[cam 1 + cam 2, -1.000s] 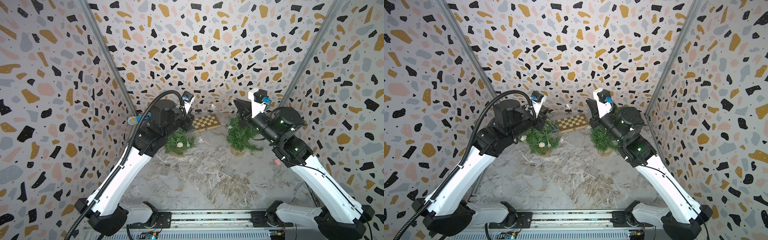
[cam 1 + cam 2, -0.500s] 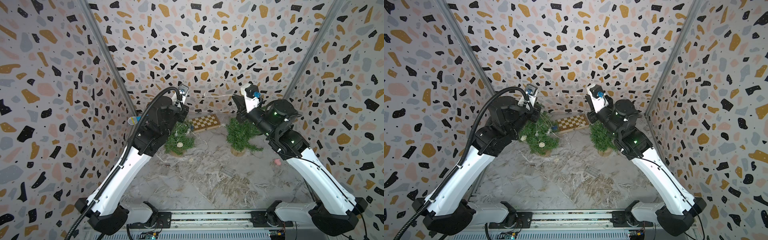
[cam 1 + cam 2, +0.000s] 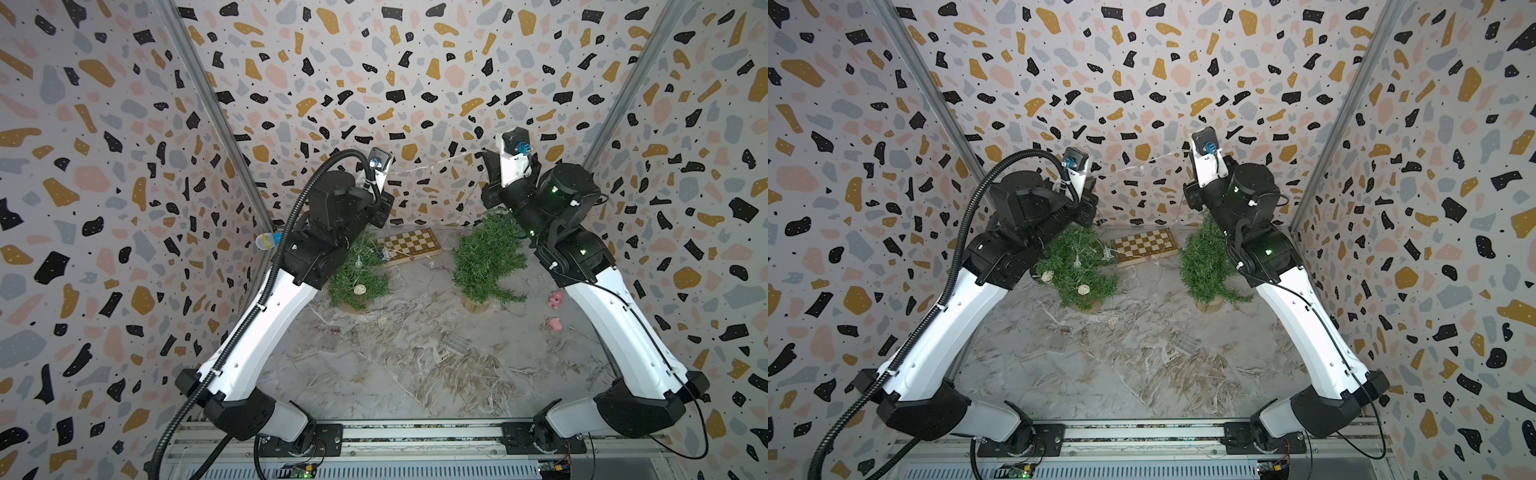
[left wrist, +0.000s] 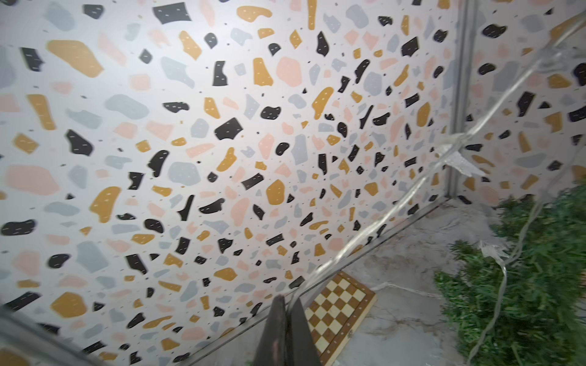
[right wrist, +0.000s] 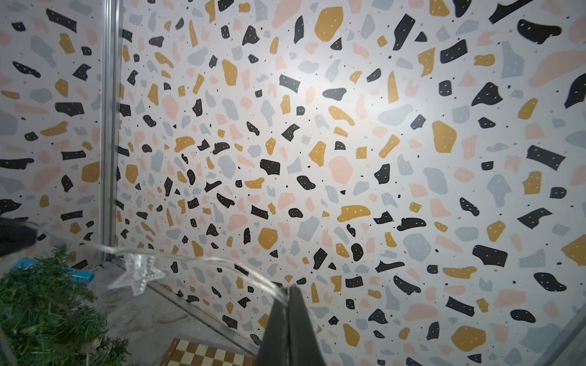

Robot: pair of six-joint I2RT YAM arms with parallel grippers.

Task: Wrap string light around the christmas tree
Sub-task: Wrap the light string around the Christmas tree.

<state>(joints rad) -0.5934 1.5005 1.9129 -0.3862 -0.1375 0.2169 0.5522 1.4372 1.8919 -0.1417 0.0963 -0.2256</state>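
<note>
The string light [image 3: 436,163], a clear wire with star bulbs, hangs taut in the air between my two raised grippers. My left gripper [image 4: 287,301] is shut on one end. My right gripper [image 3: 485,154] is shut on the wire too, also seen in its wrist view [image 5: 290,290], with a star bulb [image 5: 138,275] just beyond it. From there the wire drops beside the bare christmas tree [image 3: 486,262], which stands under my right arm. A second tree [image 3: 359,278] with ball ornaments stands under my left arm.
A chessboard [image 3: 411,245] lies against the back wall between the trees. Two small pink things [image 3: 556,299] lie right of the bare tree. A wicker ball [image 3: 381,320] and a clear piece [image 3: 455,343] rest on the marble floor. Patterned walls close in on three sides.
Both grippers have risen from tree height toward the back wall. The string light between them has lifted and pulled straight.
</note>
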